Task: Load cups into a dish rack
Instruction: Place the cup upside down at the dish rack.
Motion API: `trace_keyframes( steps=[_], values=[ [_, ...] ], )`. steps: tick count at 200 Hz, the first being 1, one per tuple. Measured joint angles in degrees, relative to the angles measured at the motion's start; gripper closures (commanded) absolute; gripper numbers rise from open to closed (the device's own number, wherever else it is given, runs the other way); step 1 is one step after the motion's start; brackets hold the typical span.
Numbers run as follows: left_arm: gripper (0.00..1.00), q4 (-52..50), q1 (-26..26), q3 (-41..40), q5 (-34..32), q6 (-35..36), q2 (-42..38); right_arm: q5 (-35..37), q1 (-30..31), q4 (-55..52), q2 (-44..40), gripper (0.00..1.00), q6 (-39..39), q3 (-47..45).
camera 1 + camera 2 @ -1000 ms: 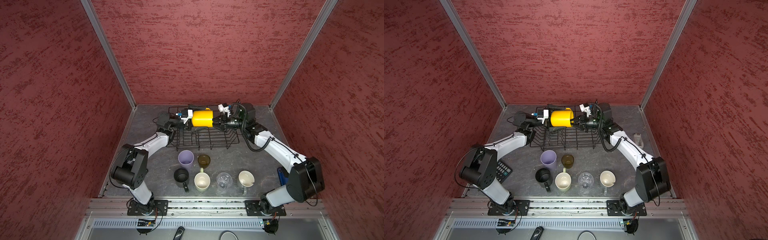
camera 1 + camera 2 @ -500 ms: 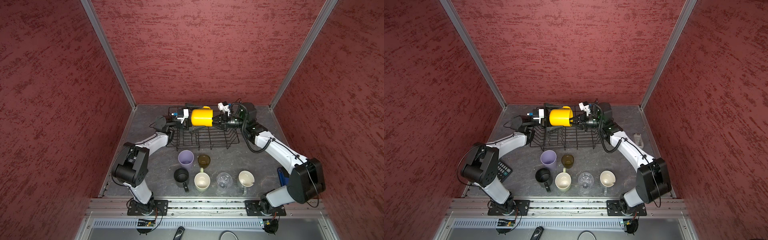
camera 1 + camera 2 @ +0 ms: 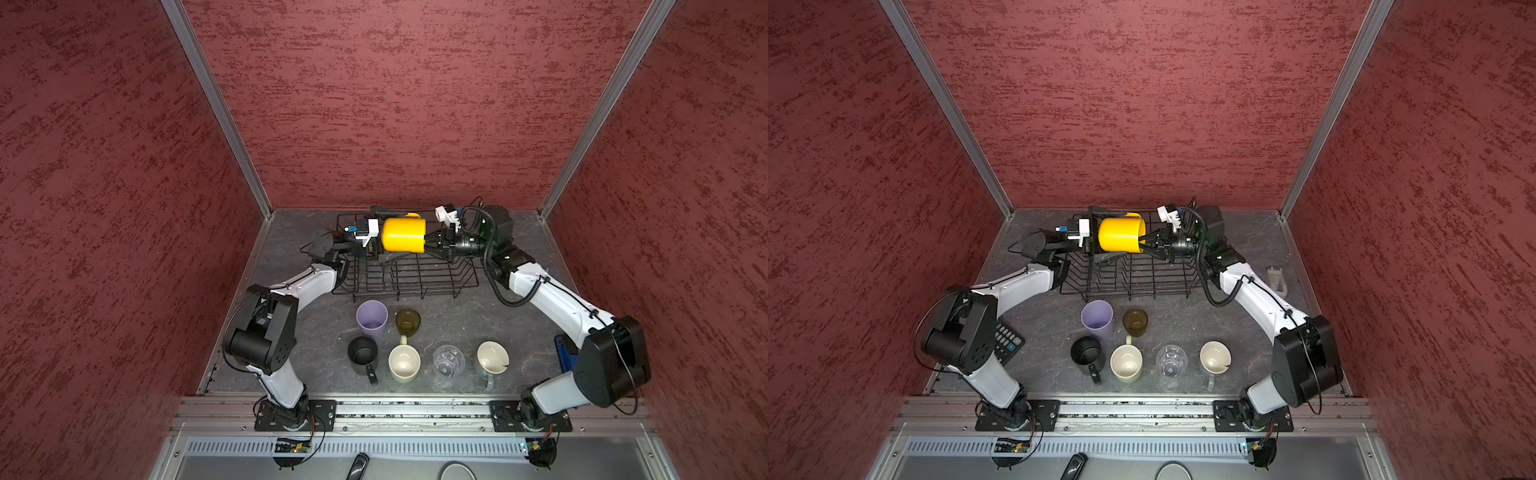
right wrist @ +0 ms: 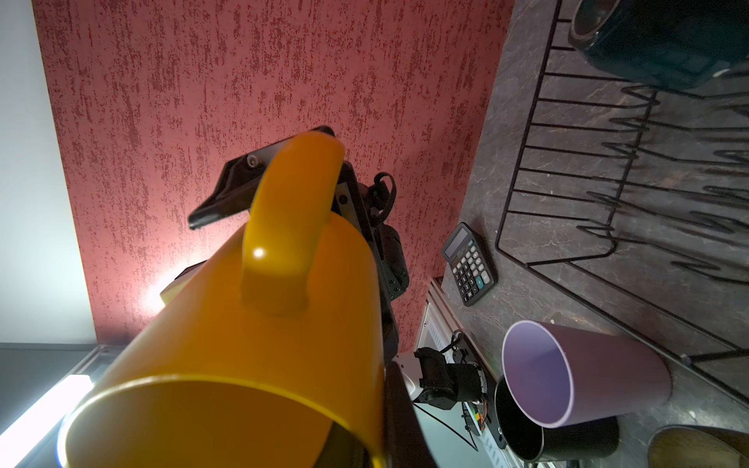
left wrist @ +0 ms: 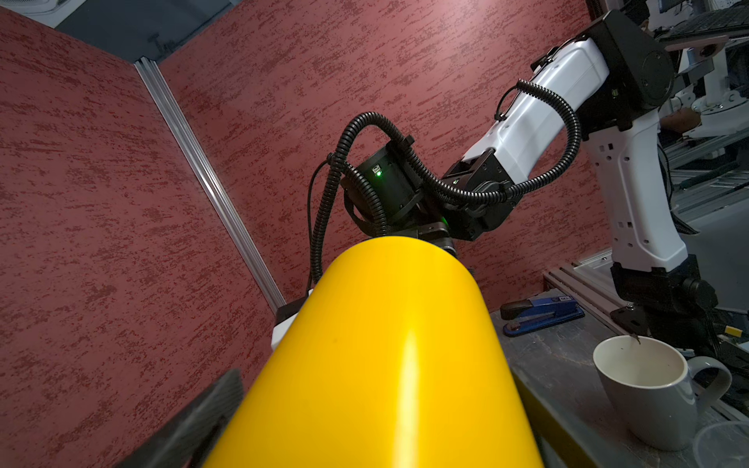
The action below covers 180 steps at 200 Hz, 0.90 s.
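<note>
One yellow mug point(image 3: 403, 235) over dish rack point(image 3: 415, 275), right fingers point(image 3: 435, 250) pinching rim

The left arm point(image 3: 309, 280) and the right arm point(image 3: 552, 299) wear glossy white shells between blocky black joint housings, and each stands on a flat black base plate point(image 3: 295, 415) dotted with screws. Just behind the matte black fingers point(image 4: 239, 182) of the left gripper point(image 3: 399, 235), one of which shows a silver screw head, sits a white bracket point(image 3: 371, 227) with a blue insert. Behind the right gripper point(image 3: 430, 245) sits a similar bracket point(image 3: 446, 214), and further back a black corrugated cable point(image 5: 575, 133) loops past a black motor housing with a small green light point(image 5: 378, 173).
</note>
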Motion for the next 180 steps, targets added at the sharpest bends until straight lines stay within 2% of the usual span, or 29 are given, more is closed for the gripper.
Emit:
trace_keyframes(
  steps=[40, 76, 180],
  values=[
    [0.0, -4.98, -0.59, 0.57, 0.83, 5.03, -0.15, -0.02, 0.0, -0.02, 0.0, 1.0, 1.14, -0.72],
    [0.02, -7.04, -0.79, 0.63, 1.25, 6.84, -0.15, -0.04, 0.02, -0.11, 0.02, 1.0, 1.75, -1.2],
    [0.31, -10.93, -0.85, 1.11, 3.34, 10.32, -1.25, -0.55, 0.02, 0.2, 0.02, 1.0, 4.17, -1.95]
  ],
)
